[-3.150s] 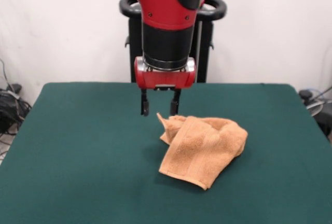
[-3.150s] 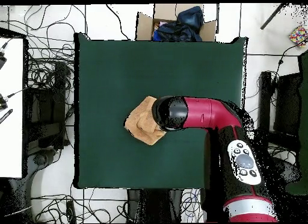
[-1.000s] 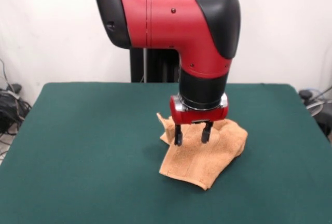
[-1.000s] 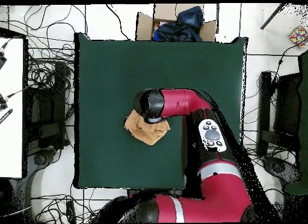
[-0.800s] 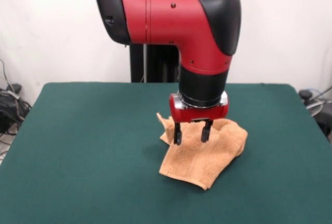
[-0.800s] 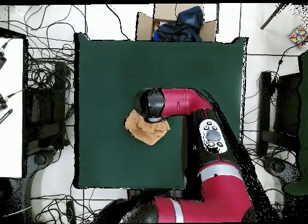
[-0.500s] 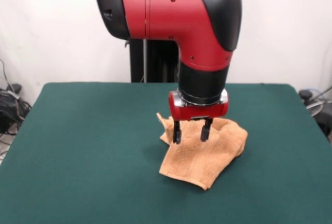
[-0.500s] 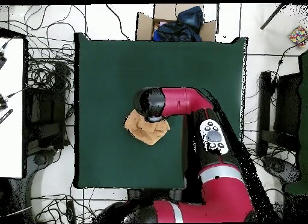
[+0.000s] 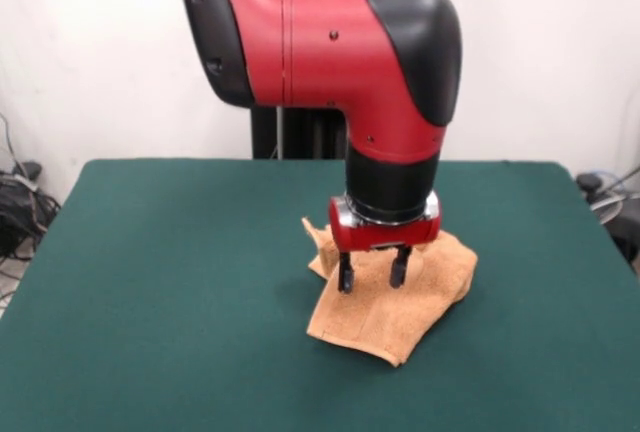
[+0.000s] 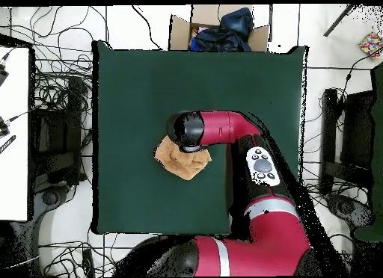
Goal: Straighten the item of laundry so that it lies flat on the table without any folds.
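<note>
Green table (image 9: 150, 292) carries the rumpled towel (image 9: 400, 297) near its middle; my gripper (image 9: 372, 277), fingers spread, has dropped closer onto its folds; a grasp seems imminent.

We are reaching our red arm (image 10: 224, 129) over the rumpled orange towel (image 10: 179, 161) lying mid-table (image 10: 135, 88), partly covering it.

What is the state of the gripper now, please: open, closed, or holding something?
Gripper: open, holding nothing, its fingers apart just above the folded towel.
</note>
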